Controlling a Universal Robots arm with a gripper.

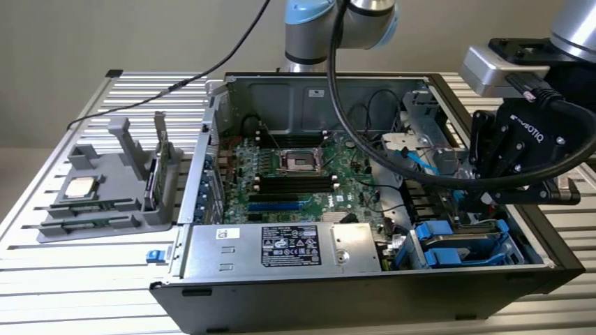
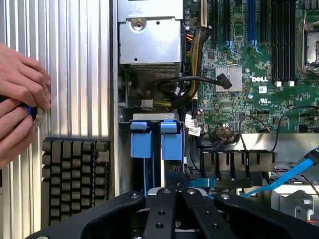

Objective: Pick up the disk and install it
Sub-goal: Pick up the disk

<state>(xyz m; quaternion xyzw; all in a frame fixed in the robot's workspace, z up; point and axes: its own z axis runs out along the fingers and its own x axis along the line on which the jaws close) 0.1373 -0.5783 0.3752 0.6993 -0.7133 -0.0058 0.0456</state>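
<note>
Claw (image 2: 174, 193) is hovering clenched (can't tell if gripping) directly over the disk (image 1: 465, 243), which is sitting in its blue carrier (image 1: 437, 244) in the PC case (image 1: 373, 300) corner, long axis running along the near wall.

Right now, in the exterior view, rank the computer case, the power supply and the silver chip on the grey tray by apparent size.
1. computer case
2. power supply
3. silver chip, plainly the smallest
</note>
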